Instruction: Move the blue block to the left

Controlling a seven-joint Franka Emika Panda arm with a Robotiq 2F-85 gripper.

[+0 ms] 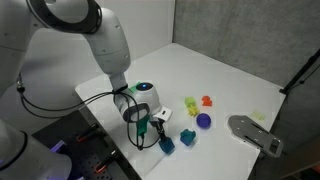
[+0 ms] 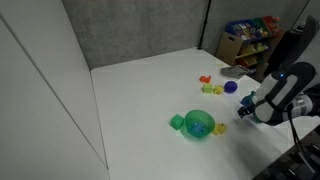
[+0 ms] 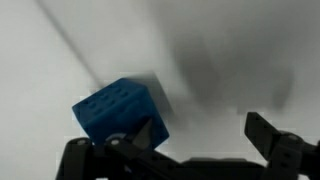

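The blue block (image 3: 115, 110) is a mid-blue cube with a dimpled top face, resting on the white table. In the wrist view it sits at the lower left, against the outer side of my left finger, not between the fingers. My gripper (image 3: 205, 140) is open, with only bare table between its fingers. In an exterior view the gripper (image 1: 152, 132) hangs low over the table's front edge, with the blue block (image 1: 166, 144) just beside it. In an exterior view the gripper (image 2: 245, 108) hides the block.
A second blue piece (image 1: 187, 136), a purple ball (image 1: 203, 120), a green-yellow toy (image 1: 190, 103) and an orange toy (image 1: 207, 100) lie nearby. A grey flat object (image 1: 255, 133) lies further along. A green bowl with a blue toy inside sits by a green block (image 2: 176, 122).
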